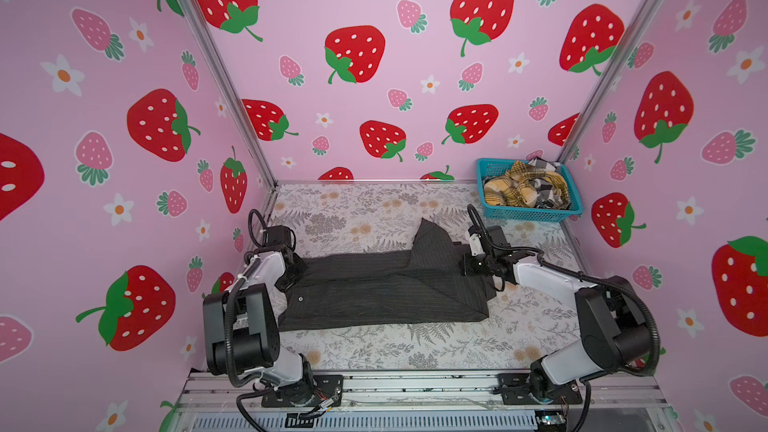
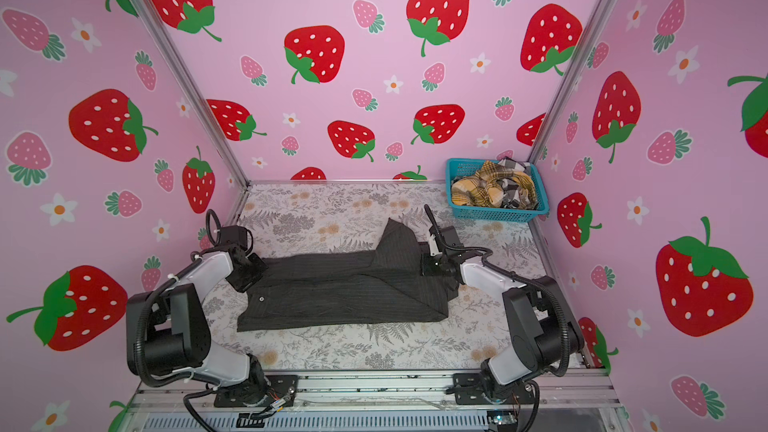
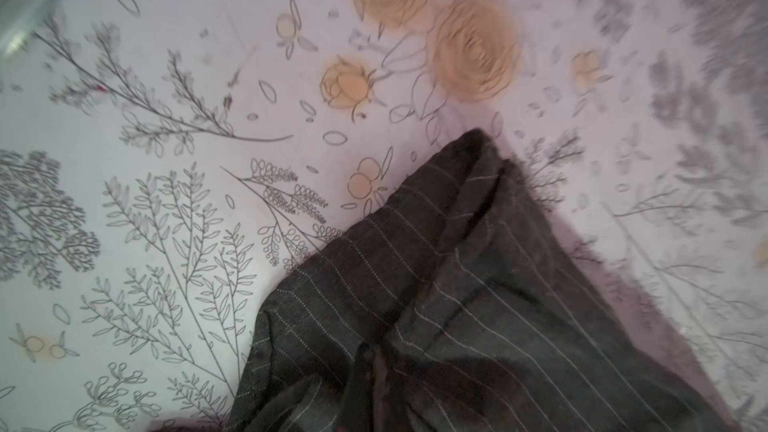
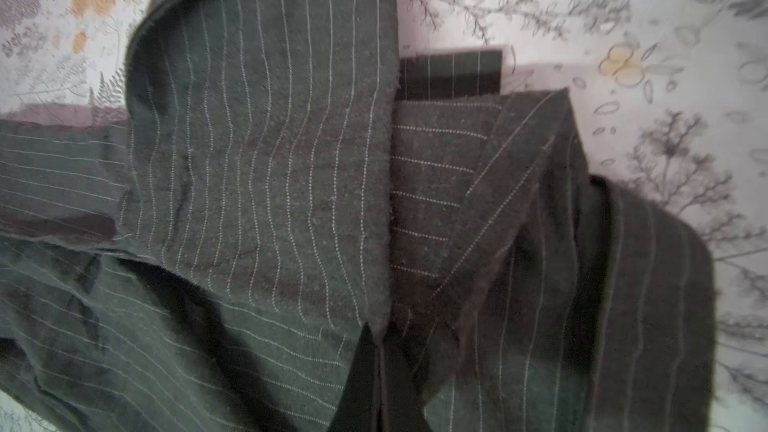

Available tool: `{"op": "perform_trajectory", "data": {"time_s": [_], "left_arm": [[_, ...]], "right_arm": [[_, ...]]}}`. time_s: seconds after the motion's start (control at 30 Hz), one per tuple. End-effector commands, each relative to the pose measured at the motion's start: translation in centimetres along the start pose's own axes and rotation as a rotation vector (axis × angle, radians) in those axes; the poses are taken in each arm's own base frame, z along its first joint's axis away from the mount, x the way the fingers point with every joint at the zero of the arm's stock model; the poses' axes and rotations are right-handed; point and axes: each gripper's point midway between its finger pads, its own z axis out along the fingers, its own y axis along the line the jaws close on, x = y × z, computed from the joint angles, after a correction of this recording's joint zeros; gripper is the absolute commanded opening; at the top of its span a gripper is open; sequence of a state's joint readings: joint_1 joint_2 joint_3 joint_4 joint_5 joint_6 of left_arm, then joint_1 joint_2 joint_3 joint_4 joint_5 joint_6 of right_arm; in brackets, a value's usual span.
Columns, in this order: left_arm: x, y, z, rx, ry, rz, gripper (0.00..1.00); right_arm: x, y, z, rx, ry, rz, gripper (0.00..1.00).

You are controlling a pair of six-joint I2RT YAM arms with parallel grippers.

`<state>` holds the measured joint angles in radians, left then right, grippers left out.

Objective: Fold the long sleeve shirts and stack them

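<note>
A dark charcoal pinstriped long sleeve shirt (image 1: pixel 374 288) (image 2: pixel 340 292) lies across the middle of the table, partly folded along its length. My left gripper (image 1: pixel 297 272) (image 2: pixel 253 272) is at its left end, shut on a bunch of the cloth (image 3: pixel 457 284), with the jaws (image 3: pixel 372 367) pinched together. My right gripper (image 1: pixel 469 263) (image 2: pixel 430 263) is at the right end, shut (image 4: pixel 378 351) on a cloth edge. A flap (image 4: pixel 257 160) rises from there to a peak (image 1: pixel 432 243). A mustard plaid shirt (image 1: pixel 515 189) and a black-and-white checked shirt (image 1: pixel 544 193) lie crumpled in the basket.
The turquoise mesh basket (image 1: pixel 528 214) (image 2: pixel 498 214) stands in the back right corner of the floral-patterned table (image 1: pixel 374 351). Pink strawberry walls enclose the left, back and right sides. Both arm bases sit on the metal rail (image 1: pixel 415 384) at the front.
</note>
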<state>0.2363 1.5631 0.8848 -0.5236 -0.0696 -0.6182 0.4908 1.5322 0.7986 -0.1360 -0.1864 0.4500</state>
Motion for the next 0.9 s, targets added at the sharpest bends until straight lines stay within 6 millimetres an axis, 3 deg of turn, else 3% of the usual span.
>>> {"op": "perform_trajectory", "data": {"time_s": [0.0,0.07,0.1,0.17,0.2,0.27,0.37,0.43,0.5,0.6,0.73,0.87], "left_arm": [[1.3,1.5,0.9,-0.078,0.075,-0.042,0.0],[1.7,1.8,0.9,-0.071,0.073,-0.056,0.01],[1.8,1.8,0.7,-0.063,0.071,-0.059,0.19],[1.7,1.7,-0.1,-0.057,0.065,-0.063,0.43],[1.4,1.5,-0.9,-0.046,0.051,-0.062,0.53],[0.4,1.2,-2.7,-0.027,0.013,-0.057,0.64],[-1.2,0.6,-5.9,0.012,-0.062,-0.048,0.67],[-1.6,-0.7,-7.3,0.084,-0.08,-0.038,0.61],[-1.4,-2.2,-7.8,0.15,-0.071,-0.028,0.51],[-0.4,-4.2,-6.8,0.219,-0.024,0.003,0.26],[0.7,-5.1,-4.6,0.236,0.043,0.006,0.01],[1.4,-5.6,-3.6,0.249,0.077,0.003,0.0]], "right_arm": [[1.4,-0.1,0.5,0.026,0.032,-0.006,0.04],[1.7,-0.2,0.3,0.036,0.052,-0.013,0.26],[1.6,-0.1,0.0,0.04,0.05,-0.017,0.39],[0.7,0.5,-1.1,0.033,0.022,-0.027,0.62],[-0.1,0.9,-2.1,0.029,-0.006,-0.032,0.66],[-2.1,1.7,-4.0,0.028,-0.066,-0.043,0.71],[-5.3,2.1,-6.2,0.064,-0.136,-0.055,0.78],[-6.6,1.7,-5.9,0.09,-0.118,-0.053,0.8],[-8.2,1.1,-4.1,0.112,-0.082,-0.05,0.81],[-10.7,0.9,-1.0,0.096,-0.056,-0.053,0.83],[-12.8,1.7,3.7,0.037,-0.005,-0.101,0.83],[-14.0,2.1,7.2,-0.014,0.029,-0.099,0.83]]}}
